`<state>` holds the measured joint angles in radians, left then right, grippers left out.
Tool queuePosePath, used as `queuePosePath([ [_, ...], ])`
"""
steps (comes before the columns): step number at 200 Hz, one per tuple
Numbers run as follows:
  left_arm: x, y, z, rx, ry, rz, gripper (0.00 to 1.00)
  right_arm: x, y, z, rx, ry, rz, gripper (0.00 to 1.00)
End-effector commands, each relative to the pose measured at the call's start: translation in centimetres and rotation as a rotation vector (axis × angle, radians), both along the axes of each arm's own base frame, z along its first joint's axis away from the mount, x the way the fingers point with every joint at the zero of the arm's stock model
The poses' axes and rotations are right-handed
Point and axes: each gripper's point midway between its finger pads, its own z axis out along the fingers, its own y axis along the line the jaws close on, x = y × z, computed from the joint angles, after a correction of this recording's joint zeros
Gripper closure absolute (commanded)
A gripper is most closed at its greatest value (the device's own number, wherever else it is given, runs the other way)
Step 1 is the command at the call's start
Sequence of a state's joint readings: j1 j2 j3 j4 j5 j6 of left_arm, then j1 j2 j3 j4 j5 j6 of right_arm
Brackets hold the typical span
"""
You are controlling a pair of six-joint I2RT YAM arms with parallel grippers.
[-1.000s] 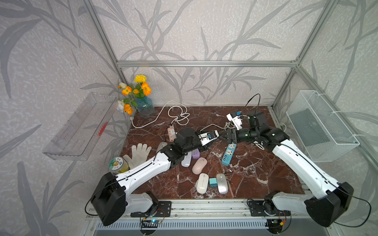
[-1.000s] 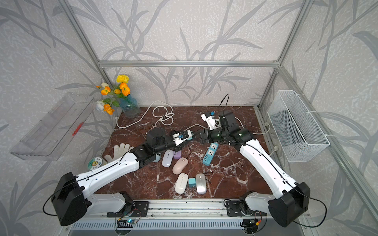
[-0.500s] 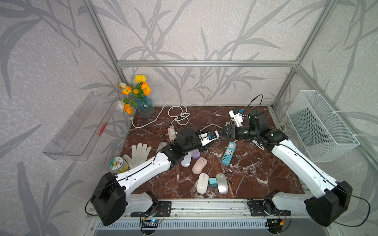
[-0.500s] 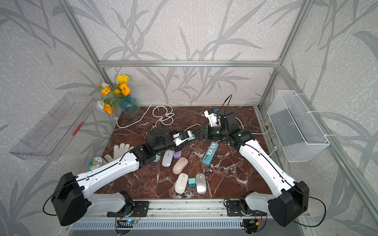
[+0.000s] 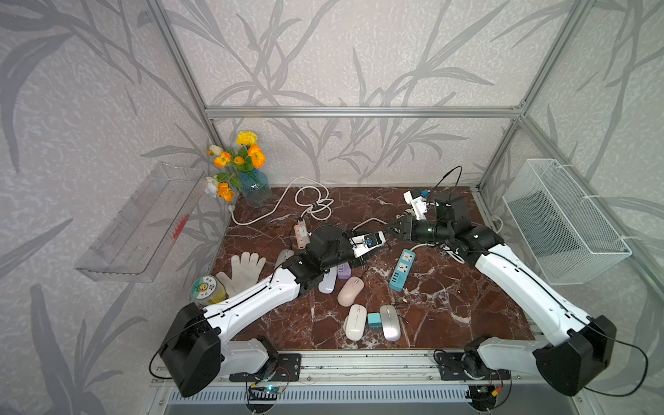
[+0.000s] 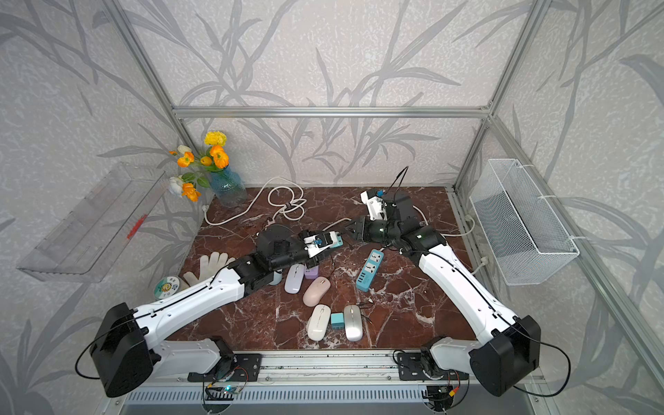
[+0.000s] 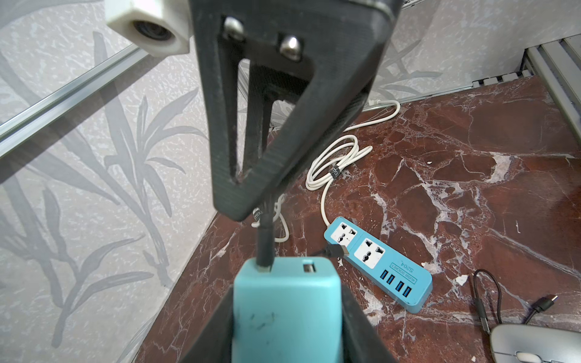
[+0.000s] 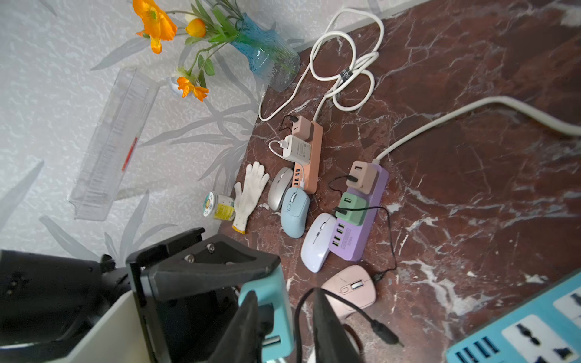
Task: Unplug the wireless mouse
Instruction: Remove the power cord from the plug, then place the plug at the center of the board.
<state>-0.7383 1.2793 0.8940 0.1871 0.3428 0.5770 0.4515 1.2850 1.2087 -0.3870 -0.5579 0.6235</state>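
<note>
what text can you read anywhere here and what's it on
"4USB SOCKET": on the blue power strip, by its USB ports, upside down in the left wrist view.
"S204": same strip, beside that label.
Too small or blurred to read: print on the jar lid, the white charger, the purple power strip, and the strap around the white cord.

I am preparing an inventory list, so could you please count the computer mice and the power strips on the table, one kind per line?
Mice: 6
Power strips: 3
Total: 9
</note>
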Motion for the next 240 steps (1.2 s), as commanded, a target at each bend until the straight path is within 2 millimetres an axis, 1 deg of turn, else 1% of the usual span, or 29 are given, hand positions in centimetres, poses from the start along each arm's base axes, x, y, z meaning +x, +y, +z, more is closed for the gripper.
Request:
queuePosePath([
  [1, -0.3, 0.1, 0.4, 0.0, -0.019, -0.01, 1.0, 0.5, 0.0, 0.9, 0.014, -0.028, -0.007, 0.83],
  [32, 0.2, 0.4, 0.1, 0.008, -0.016, 0.019, 1.0, 0.2, -0.2, 0.8, 0.004, -0.024, -0.009, 1.0],
  [51, 0.2, 0.5, -0.4, 0.014, 0.001, 0.026, 1.0, 0.3, -0.6, 1.1, 0.0, -0.041, -0.031, 1.0],
  [64, -0.2, 0.8, -1.2, 0.036, 0.026, 0.024, 1.0, 0.6, -1.4, 1.7, 0.001, -0.059, -0.069, 1.0],
  [77, -0.7, 1.3, -2.6, 0.069, 0.063, 0.03, 1.0, 1.1, -3.0, 2.4, 0.032, -0.06, -0.133, 1.0],
  [99, -2.0, 2.8, -5.6, 0.141, 0.145, 0.043, 1.0, 2.0, -6.2, 3.7, 0.134, -0.057, -0.231, 1.0],
  [101, -2.1, 2.9, -5.5, 0.139, 0.144, 0.045, 1.0, 2.0, -6.5, 3.7, 0.142, -0.056, -0.238, 1.0],
  [110, -2.6, 3.6, -6.4, 0.142, 0.17, 0.062, 1.0, 2.1, -7.4, 4.0, 0.157, -0.062, -0.255, 1.0],
  [121, -3.2, 4.2, -7.1, 0.137, 0.194, 0.071, 1.0, 2.0, -8.0, 4.2, 0.14, -0.073, -0.265, 1.0],
  [153, -4.6, 6.0, -8.9, 0.163, 0.274, 0.118, 1.0, 2.0, -8.3, 4.2, 0.136, -0.073, -0.278, 1.0],
  [167, -5.0, 6.7, -9.1, 0.156, 0.323, 0.15, 1.0, 2.1, -8.2, 3.7, 0.11, -0.077, -0.272, 1.0],
  [184, -5.9, 7.4, -9.1, 0.131, 0.444, 0.211, 1.0, 1.6, -8.0, 2.3, -0.011, -0.087, -0.265, 1.0],
  [194, -6.1, 8.1, -9.3, 0.101, 0.533, 0.298, 1.0, 1.2, -7.7, 1.5, -0.094, -0.107, -0.257, 1.0],
  [205, -6.5, 9.1, -10.0, 0.072, 0.62, 0.424, 1.0, 0.8, -7.4, 0.7, -0.144, -0.116, -0.251, 1.0],
  [217, -7.6, 10.0, -11.0, 0.071, 0.698, 0.536, 1.0, 0.5, -7.1, -0.3, -0.167, -0.108, -0.251, 1.0],
  [240, -10.7, 10.7, -12.8, 0.083, 0.793, 0.694, 1.0, 0.0, -6.8, -1.7, -0.189, -0.099, -0.245, 1.0],
])
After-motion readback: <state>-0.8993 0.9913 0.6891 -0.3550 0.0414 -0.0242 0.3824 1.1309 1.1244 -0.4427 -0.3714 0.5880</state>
